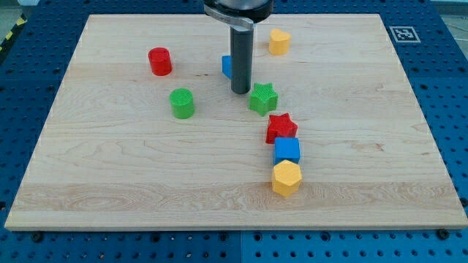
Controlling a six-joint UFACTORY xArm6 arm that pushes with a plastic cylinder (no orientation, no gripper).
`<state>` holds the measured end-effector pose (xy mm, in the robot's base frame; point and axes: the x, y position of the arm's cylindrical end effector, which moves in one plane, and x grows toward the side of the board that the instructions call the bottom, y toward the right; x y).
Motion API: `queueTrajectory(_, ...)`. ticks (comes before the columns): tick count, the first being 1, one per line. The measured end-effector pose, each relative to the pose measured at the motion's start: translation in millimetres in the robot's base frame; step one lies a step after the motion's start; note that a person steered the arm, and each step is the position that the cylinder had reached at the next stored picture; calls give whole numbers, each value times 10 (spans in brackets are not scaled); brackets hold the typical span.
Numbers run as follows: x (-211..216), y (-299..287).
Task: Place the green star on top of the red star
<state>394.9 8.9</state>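
Green star [263, 98] just right of my tip [240, 90], seemingly touching red star [281, 128] below.

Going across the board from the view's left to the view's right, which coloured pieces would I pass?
Red cylinder → green cylinder → blue block, partly hidden behind the rod → my tip → green star. The red star, yellow block, blue cube and yellow hexagon overlap left to right, so their order is unclear.
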Motion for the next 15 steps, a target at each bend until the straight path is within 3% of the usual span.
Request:
queueTrajectory(10, 193, 530)
queueTrajectory(13, 76, 367)
queueTrajectory(15, 370, 59)
